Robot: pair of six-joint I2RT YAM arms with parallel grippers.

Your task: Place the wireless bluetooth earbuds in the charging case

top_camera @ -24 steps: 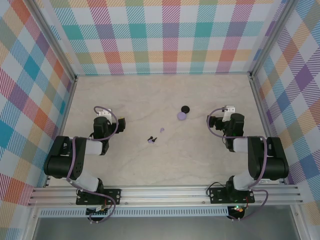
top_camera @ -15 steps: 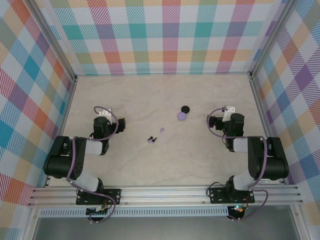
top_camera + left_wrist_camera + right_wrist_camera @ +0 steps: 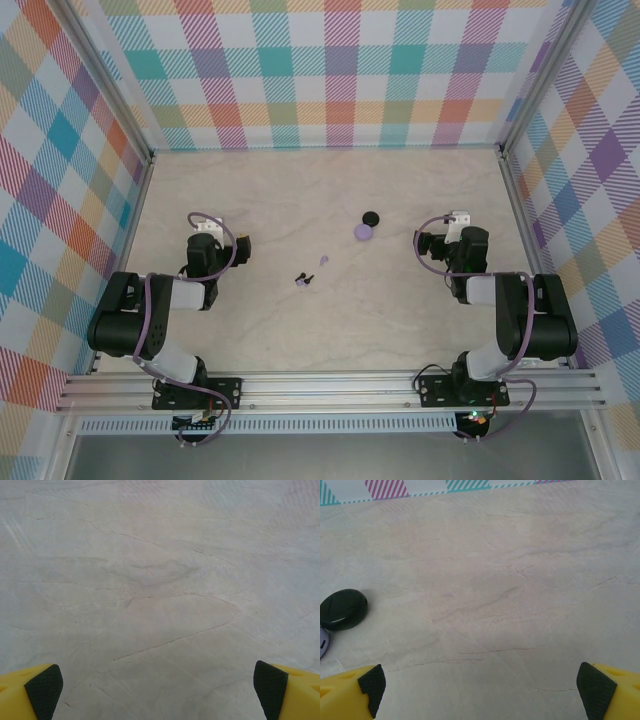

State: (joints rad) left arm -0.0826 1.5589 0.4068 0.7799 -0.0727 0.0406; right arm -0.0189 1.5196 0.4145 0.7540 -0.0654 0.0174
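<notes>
Nothing has moved since the earlier frames; both arms idle.
Item: left fingers (image 3: 35, 692) and right fingers (image 3: 357, 692) spread wide, empty. Tiny black and lavender stemmed earbuds (image 3: 303, 279) lie mid pale marbled worktop (image 3: 300, 190), apart from black round disc (image 3: 371, 218) and lavender round disc (image 3: 363, 231).

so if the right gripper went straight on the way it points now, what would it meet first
Probably just bare table, then the plaid back wall far beyond. The open right gripper has nothing right ahead of it, and the black round case sits off to its left, outside that line.
</notes>
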